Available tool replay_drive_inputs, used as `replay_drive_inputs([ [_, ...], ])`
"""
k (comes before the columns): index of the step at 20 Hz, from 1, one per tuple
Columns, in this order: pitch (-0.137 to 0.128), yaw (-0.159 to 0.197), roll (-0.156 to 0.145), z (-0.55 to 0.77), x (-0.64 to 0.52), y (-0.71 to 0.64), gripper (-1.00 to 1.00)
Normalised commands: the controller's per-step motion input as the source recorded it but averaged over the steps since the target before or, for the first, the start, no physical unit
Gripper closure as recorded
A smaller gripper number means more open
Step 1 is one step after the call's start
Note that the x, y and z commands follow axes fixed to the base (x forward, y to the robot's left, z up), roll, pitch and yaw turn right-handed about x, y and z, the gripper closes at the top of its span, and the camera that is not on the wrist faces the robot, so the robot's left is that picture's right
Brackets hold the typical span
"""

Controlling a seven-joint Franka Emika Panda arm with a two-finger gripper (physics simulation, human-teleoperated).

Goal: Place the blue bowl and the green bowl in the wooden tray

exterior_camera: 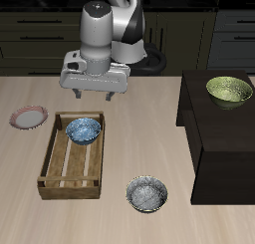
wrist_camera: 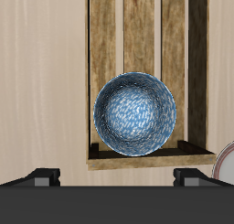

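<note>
The blue bowl [exterior_camera: 84, 130] sits upright inside the wooden tray [exterior_camera: 48, 160], at the tray's end farther from the table's front edge. My gripper [exterior_camera: 92, 93] hangs above it, open, with nothing between the fingers. The wrist view looks straight down on the blue bowl [wrist_camera: 135, 113] resting on the slats of the wooden tray [wrist_camera: 142, 31], clear of my gripper [wrist_camera: 117, 178]. Away from the tray, the green bowl [exterior_camera: 229, 90] stands on top of a dark raised block [exterior_camera: 214, 138].
A grey-white speckled bowl [exterior_camera: 147, 194] stands on the table near the front edge, beside the tray. A small pink-rimmed plate [exterior_camera: 28, 117] lies on the tray's other side, and its edge [wrist_camera: 227, 162] shows in the wrist view.
</note>
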Motion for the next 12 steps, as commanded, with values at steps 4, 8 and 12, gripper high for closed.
replay_drive_inputs([
  [4,0.008,-0.01,0.011,0.56,-0.13,0.23,-1.0],
  [8,0.005,0.012,0.03,0.36,-0.03,0.12,-1.0],
  [12,-0.039,0.011,0.021,0.51,0.0,0.06,-1.0],
])
